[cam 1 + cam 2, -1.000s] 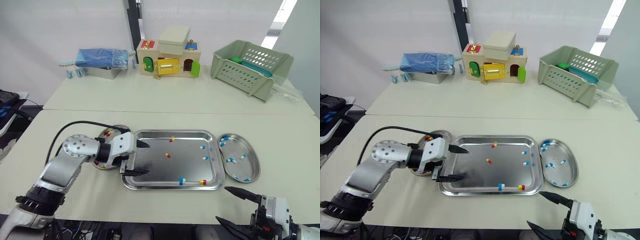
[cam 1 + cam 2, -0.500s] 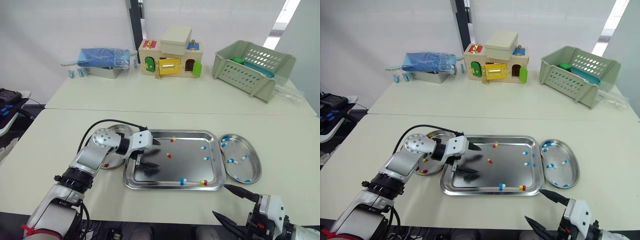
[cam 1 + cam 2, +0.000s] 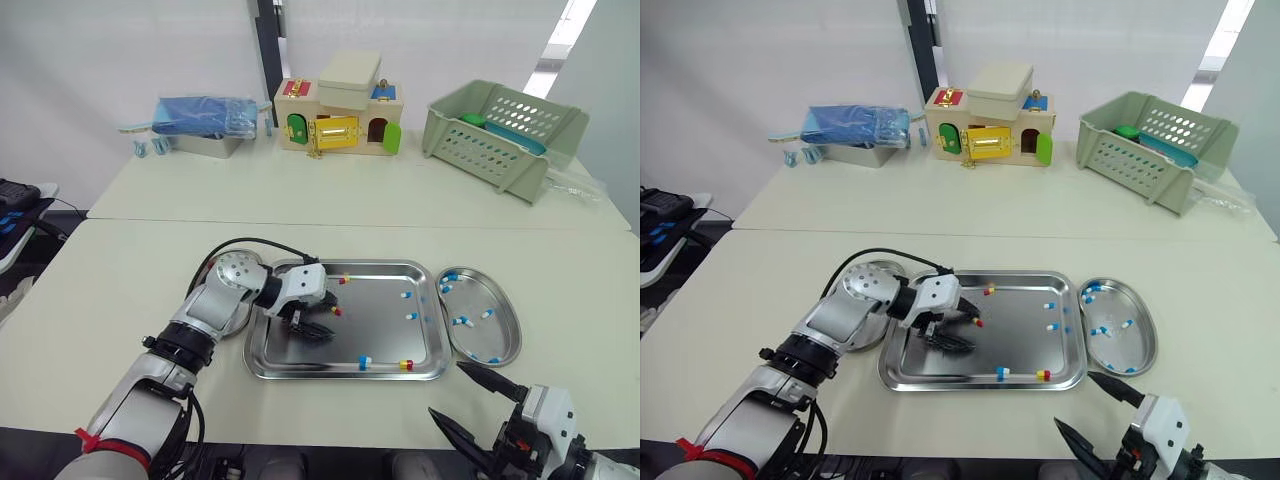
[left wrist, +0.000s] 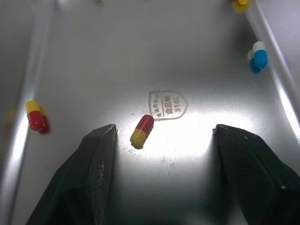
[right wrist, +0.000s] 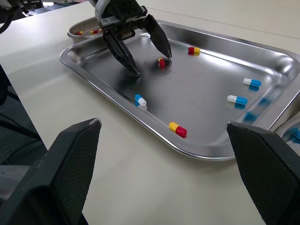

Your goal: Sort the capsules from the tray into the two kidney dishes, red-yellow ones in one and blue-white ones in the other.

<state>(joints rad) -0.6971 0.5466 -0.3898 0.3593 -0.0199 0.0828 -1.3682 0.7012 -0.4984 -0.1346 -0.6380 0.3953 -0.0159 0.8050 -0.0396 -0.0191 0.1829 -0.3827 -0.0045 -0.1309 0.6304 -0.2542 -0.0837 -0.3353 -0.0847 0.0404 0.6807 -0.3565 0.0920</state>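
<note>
The steel tray (image 3: 380, 335) holds a few red-yellow and blue-white capsules. My left gripper (image 3: 330, 312) is open low over the tray's middle, its fingers on either side of a red-yellow capsule (image 4: 142, 130) without touching it. Another red-yellow capsule (image 4: 35, 122) and a blue-white one (image 4: 259, 55) lie farther off. The left kidney dish (image 5: 75, 33), partly behind my left arm, holds red-yellow capsules. The right kidney dish (image 3: 500, 345) holds several blue-white ones. My right gripper (image 3: 450, 392) is open and empty near the table's front edge, in front of the tray's right corner.
On the far table stand a wooden toy house (image 3: 338, 115), a green plastic basket (image 3: 500, 135) and a blue bag on a steel box (image 3: 205, 120). Bare tabletop surrounds the tray and dishes.
My left gripper has travelled right from the tray's left edge to its middle and now straddles the red-yellow capsule. The right gripper has barely moved.
</note>
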